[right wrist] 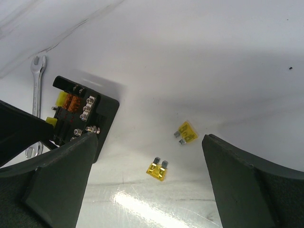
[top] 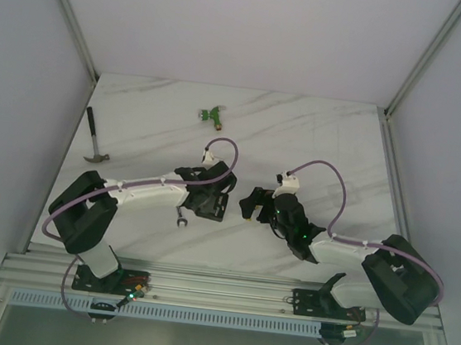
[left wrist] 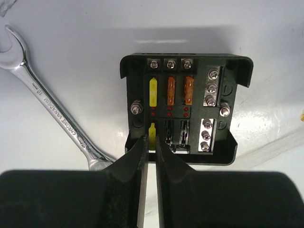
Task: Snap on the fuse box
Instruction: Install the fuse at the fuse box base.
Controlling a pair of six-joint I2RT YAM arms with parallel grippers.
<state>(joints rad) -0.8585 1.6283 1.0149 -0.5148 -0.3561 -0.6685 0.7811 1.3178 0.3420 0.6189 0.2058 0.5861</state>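
Small black square plastic fuse box (left wrist: pixel 231 71) is set flat on the white marble table (left wrist: pixel 71 42), centre, between both arms; no lid is seen on it. At its near edge a yellow blade fuse (left wrist: pixel 152 130) is pinched by the left gripper (left wrist: pixel 151 145), likely for seating in the near-left slot. Further in, one yellow seated fuse (left wrist: pixel 153 91) and two orange seated fuses (left wrist: pixel 171 91) are held. The right gripper (right wrist: pixel 148 137) is kept spread wide over two loose yellow fuses (right wrist: pixel 186 132).

The left arm (top: pixel 141 189) and the right arm (top: pixel 342 252) are built alike: white tubes between bulky black joint housings, each on a black foot. A lilac cable (top: pixel 221 143) runs along each, held by white ties. A green light (top: pixel 296 227) glows at the right wrist. The fingers (left wrist: pixel 126 173) are matte black wedges.
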